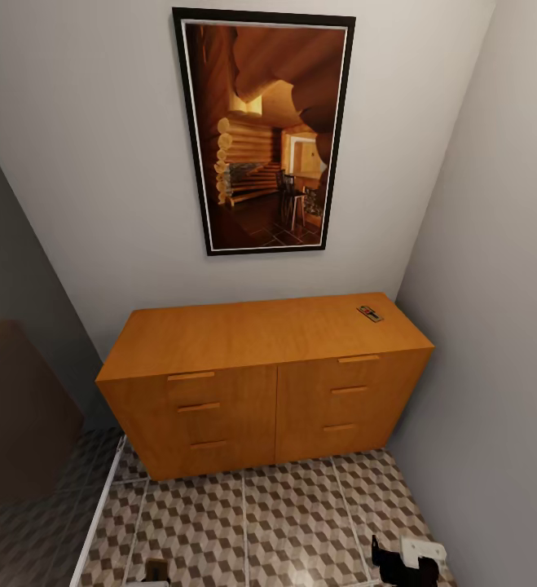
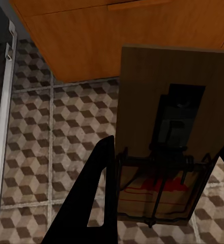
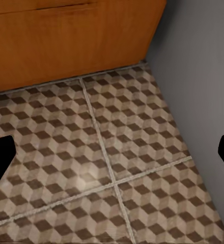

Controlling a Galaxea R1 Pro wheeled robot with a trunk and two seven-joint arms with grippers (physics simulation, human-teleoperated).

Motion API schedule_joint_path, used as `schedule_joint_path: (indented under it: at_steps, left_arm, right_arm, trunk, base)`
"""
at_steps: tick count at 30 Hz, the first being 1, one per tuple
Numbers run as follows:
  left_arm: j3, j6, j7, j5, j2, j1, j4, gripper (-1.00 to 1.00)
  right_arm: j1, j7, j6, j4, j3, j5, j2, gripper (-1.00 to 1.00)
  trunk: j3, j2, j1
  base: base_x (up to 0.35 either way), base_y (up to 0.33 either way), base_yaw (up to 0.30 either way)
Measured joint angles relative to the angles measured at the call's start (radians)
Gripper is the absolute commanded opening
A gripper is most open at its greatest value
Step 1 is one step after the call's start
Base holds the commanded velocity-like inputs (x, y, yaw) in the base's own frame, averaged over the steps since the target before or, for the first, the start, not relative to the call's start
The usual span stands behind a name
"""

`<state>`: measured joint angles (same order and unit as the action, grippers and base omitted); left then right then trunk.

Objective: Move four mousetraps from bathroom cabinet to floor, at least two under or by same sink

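The orange-brown cabinet point(image 1: 252, 342) stands against the wall with its drawers closed. One small mousetrap point(image 1: 370, 313) lies on its flat top near the right rear corner. In the left wrist view a second mousetrap point(image 2: 168, 127), a tan board with dark metal parts and red print, sits between the black fingers point(image 2: 94, 198) of my left gripper point(image 2: 170, 147), which is shut on it above the patterned bathroom floor point(image 2: 46, 132). My left gripper point(image 1: 156, 571) is low in front of the cabinet's left half. My right gripper point(image 1: 398, 562) hangs open over bare tiles point(image 3: 107, 147) near the right wall.
A large framed picture point(image 1: 264, 130) hangs above the cabinet. A grey wall point(image 1: 496, 326) closes the right side close to the cabinet's end. A dark panel point(image 1: 15, 408) and a white strip point(image 1: 97, 514) on the floor border the left.
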<state>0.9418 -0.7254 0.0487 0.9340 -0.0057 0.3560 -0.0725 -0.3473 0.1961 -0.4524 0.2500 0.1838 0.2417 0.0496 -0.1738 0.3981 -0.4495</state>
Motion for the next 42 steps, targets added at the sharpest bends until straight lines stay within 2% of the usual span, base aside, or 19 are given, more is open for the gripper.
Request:
schedule_joint_path:
  at_steps: [2, 4, 5, 7, 8, 10, 13, 15, 17, 20, 22, 24, 26, 28, 30, 31, 36, 39, 42]
  left_arm:
    - [0.000, 0.000, 0.000, 0.000, -0.002, -0.001, 0.000, -1.00]
    - [-0.001, 0.000, 0.000, 0.000, -0.003, -0.001, 0.000, -1.00]
    - [-0.001, 0.000, 0.000, -0.001, -0.003, -0.001, 0.001, -1.00]
    - [-0.001, 0.000, 0.000, -0.001, -0.004, -0.001, 0.001, -1.00]
    - [-0.001, 0.001, 0.000, -0.001, -0.004, -0.001, 0.000, -1.00]
    - [-0.001, 0.001, 0.000, -0.001, -0.004, -0.001, 0.001, -1.00]
    - [-0.001, 0.008, 0.000, -0.001, -0.004, -0.002, 0.001, -1.00]
    - [-0.002, 0.011, 0.000, -0.001, -0.005, -0.002, 0.001, -1.00]
    - [-0.002, 0.014, 0.000, -0.001, -0.004, -0.003, 0.001, -1.00]
    - [-0.002, 0.015, 0.000, -0.001, -0.004, -0.004, 0.001, -1.00]
    - [-0.002, 0.016, 0.000, -0.001, -0.004, -0.004, 0.001, -1.00]
    - [-0.002, 0.016, 0.000, -0.001, -0.004, -0.004, 0.000, -1.00]
    - [-0.002, 0.016, 0.000, -0.001, -0.004, -0.004, 0.000, -1.00]
    - [-0.002, 0.016, 0.000, -0.001, -0.004, -0.004, 0.001, -1.00]
    - [-0.002, 0.016, 0.000, -0.001, -0.004, -0.004, 0.001, -1.00]
    - [-0.002, 0.016, 0.000, -0.001, -0.004, -0.004, 0.001, -1.00]
    - [-0.002, 0.016, 0.000, -0.001, -0.004, -0.005, 0.001, -1.00]
    - [-0.001, 0.016, 0.000, -0.001, -0.004, -0.006, 0.001, -1.00]
    - [-0.002, 0.016, 0.000, 0.000, -0.004, -0.006, 0.001, -1.00]
  right_arm:
    - [0.000, 0.049, 0.027, 0.059, 0.000, -0.004, 0.000, 1.00]
    - [0.000, 0.103, 0.091, 0.145, 0.000, -0.012, 0.001, 1.00]
    - [0.000, 0.135, 0.155, 0.210, 0.001, -0.022, 0.003, 1.00]
    - [0.000, 0.161, 0.232, 0.282, 0.001, -0.034, 0.008, 1.00]
    - [0.000, 0.177, 0.310, 0.355, 0.001, -0.046, 0.015, 1.00]
    - [0.000, 0.188, 0.387, 0.434, 0.000, -0.055, 0.025, 1.00]
    - [-0.001, 0.200, 0.533, 0.613, 0.000, -0.061, 0.058, 1.00]
    - [-0.001, 0.203, 0.588, 0.679, -0.001, -0.062, 0.072, 1.00]
    - [-0.006, 0.207, 0.697, 0.795, -0.001, -0.066, 0.099, 1.00]
    - [-0.029, 0.208, 0.826, 0.904, -0.002, -0.069, 0.125, 1.00]
    - [-0.091, 0.209, 0.953, 0.988, -0.006, -0.072, 0.144, 1.00]
    - [-0.140, 0.209, 1.011, 1.012, -0.013, -0.071, 0.152, 1.00]
    - [-0.248, 0.208, 1.116, 1.037, -0.040, -0.073, 0.164, 1.00]
    - [-0.338, 0.207, 1.189, 1.045, -0.063, -0.072, 0.169, 1.00]
    - [-0.406, 0.206, 1.237, 1.047, -0.073, -0.070, 0.171, 1.00]
    - [-0.464, 0.205, 1.283, 1.048, -0.079, -0.071, 0.172, 1.00]
    - [-0.621, 0.204, 1.396, 1.049, -0.088, -0.064, 0.173, 1.00]
    - [-0.659, 0.204, 1.419, 1.052, -0.088, -0.056, 0.170, 1.00]
    - [-0.669, 0.205, 1.425, 1.059, -0.085, -0.054, 0.167, 1.00]
  trunk:
    - [0.000, 0.000, 0.000]
    - [0.000, 0.000, 0.000]
    - [0.000, 0.000, 0.000]
    - [0.000, 0.000, 0.000]
    - [0.000, 0.000, 0.000]
    - [0.000, 0.000, 0.000]
    - [0.000, 0.000, 0.000]
    - [0.000, 0.000, 0.000]
    - [0.000, 0.000, 0.000]
    - [0.000, 0.000, 0.000]
    - [0.000, 0.000, 0.000]
    - [0.000, 0.000, 0.000]
    - [0.000, 0.000, 0.000]
    - [0.000, 0.000, 0.000]
    - [0.000, 0.000, 0.000]
    - [0.000, 0.000, 0.000]
    - [0.000, 0.000, 0.000]
    - [0.000, 0.000, 0.000]
    - [0.000, 0.000, 0.000]
  base:
    - [0.000, 0.000, 0.000]
    - [0.000, 0.000, 0.000]
    - [0.000, 0.000, 0.000]
    - [0.000, 0.000, 0.000]
    - [0.000, 0.000, 0.000]
    - [0.000, 0.000, 0.000]
    - [0.000, 0.000, 0.000]
    - [0.000, 0.000, 0.000]
    - [0.000, 0.000, 0.000]
    - [0.000, 0.000, 0.000]
    - [0.000, 0.000, 0.000]
    - [0.000, 0.000, 0.000]
    - [0.000, 0.000, 0.000]
    - [0.000, 0.000, 0.000]
    - [0.000, 0.000, 0.000]
    - [0.000, 0.000, 0.000]
    - [0.000, 0.000, 0.000]
    - [0.000, 0.000, 0.000]
    - [0.000, 0.000, 0.000]
